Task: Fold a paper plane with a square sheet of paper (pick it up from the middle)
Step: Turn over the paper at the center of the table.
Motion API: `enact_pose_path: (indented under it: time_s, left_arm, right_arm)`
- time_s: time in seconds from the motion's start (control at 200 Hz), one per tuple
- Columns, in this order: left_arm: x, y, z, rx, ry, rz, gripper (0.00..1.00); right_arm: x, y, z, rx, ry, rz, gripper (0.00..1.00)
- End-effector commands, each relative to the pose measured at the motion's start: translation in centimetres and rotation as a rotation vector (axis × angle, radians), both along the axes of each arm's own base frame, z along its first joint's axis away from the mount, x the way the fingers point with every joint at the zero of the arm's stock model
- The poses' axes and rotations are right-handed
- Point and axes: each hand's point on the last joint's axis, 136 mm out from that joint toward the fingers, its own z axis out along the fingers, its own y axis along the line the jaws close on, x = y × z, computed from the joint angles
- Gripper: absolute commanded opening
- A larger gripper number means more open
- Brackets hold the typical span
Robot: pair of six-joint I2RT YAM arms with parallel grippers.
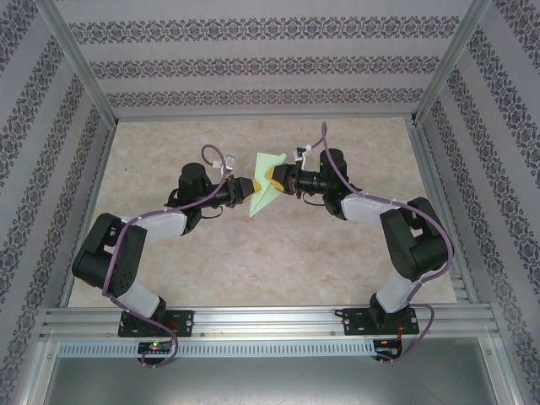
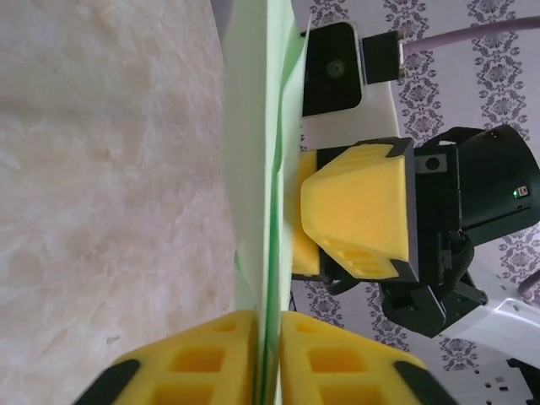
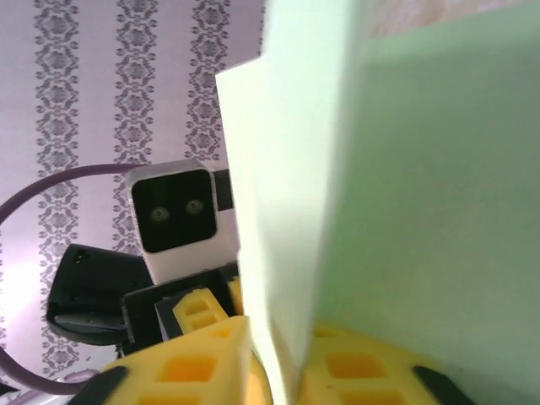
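left gripper [image 2: 268,325] — clamping folded sheet of paper [image 2: 253,169] between closed jaws | right gripper [image 3: 274,342] — straddling same sheet, jaws narrow, grip impossible to tell

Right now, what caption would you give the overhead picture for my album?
Above the table, the left gripper pinches the folded green paper; the right gripper meets it opposite.
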Motion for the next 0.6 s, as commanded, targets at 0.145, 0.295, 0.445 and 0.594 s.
enact_pose_path:
  time_s: [0.145,0.295,0.445,0.594]
  left_arm:
    - [0.4,1.4,-1.8,0.268,-0.029,0.055,0.09]
    - [0.2,5.6,-4.4,0.729,-0.022,0.147,0.09]
    - [0.4,9.3,-4.8,1.203,-0.067,0.237,0.11]
    - [1.4,10.1,-4.2,1.522,-0.136,0.320,0.13]
  right_arm:
    - [0.4,-5.5,-1.0,-0.339,-0.089,-0.154,0.59]
    - [-0.2,-10.0,-2.5,-0.598,-0.134,-0.285,0.75]
    - [-0.8,-12.9,-3.8,-0.719,-0.135,-0.383,0.82]
    - [-1.5,-14.5,-4.5,-0.771,-0.136,-0.452,0.84]
